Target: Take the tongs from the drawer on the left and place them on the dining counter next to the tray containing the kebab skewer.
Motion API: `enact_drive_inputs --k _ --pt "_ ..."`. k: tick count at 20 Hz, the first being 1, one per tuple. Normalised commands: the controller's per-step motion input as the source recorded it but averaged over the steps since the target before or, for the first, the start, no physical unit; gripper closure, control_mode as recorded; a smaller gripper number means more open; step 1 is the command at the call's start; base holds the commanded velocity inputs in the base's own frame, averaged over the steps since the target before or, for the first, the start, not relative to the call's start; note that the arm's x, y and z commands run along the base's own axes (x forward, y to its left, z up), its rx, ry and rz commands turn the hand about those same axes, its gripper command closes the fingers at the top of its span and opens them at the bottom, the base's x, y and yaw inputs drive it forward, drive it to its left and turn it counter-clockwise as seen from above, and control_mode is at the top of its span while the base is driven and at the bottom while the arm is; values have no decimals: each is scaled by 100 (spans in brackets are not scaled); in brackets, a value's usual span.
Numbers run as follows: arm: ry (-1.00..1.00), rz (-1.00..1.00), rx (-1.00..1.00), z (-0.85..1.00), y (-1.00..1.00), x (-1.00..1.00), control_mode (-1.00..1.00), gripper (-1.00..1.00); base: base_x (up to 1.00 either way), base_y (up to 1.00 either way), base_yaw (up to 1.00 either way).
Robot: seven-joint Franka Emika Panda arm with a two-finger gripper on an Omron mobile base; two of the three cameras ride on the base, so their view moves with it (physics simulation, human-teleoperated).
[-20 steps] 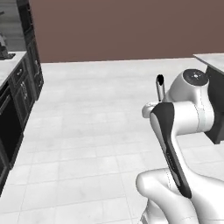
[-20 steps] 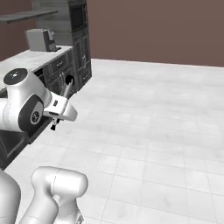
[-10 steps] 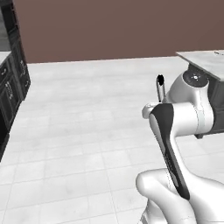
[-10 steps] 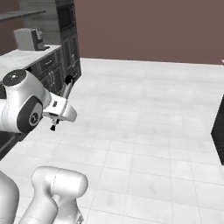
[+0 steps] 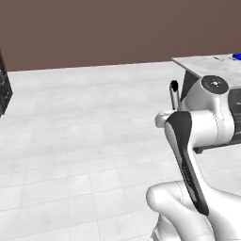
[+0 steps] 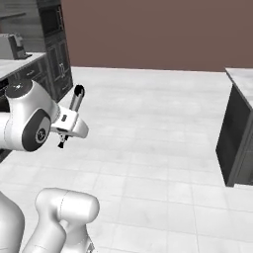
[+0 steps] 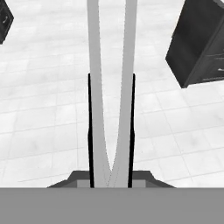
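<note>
Landmark: dining counter (image 5: 207,66), white marble top at the far right of the left base view; its dark side panel stands at the right edge of the right base view.

Far left of the counter, dark cabinets (image 6: 55,54) line the wall, a small grey appliance (image 6: 12,45) on the narrower counter beside them. White tiled floor (image 6: 148,128) lies between cabinets and counter.

The gripper (image 7: 111,168), well short of the counter and over the open floor, is clamped on the tongs (image 7: 110,87): hand view shows two silver arms rising out from between the dark fingers (image 7: 91,131), joined at the base and spreading upward. In the base views one black tip of the tongs sticks up above the hand, on the cabinet side of the counter.

Tray (image 5: 237,56): a bit of bright blue on the counter's far right end, mostly cut off.
</note>
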Motion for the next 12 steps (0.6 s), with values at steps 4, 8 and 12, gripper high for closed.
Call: enact_drive_inputs --k 4,8,12 --pt "0 0 0 0 0 0 100 100 100 0 -14" --pt "0 0 0 0 0 0 100 100 100 0 -9" --pt "0 0 0 0 0 0 100 100 100 0 -20"
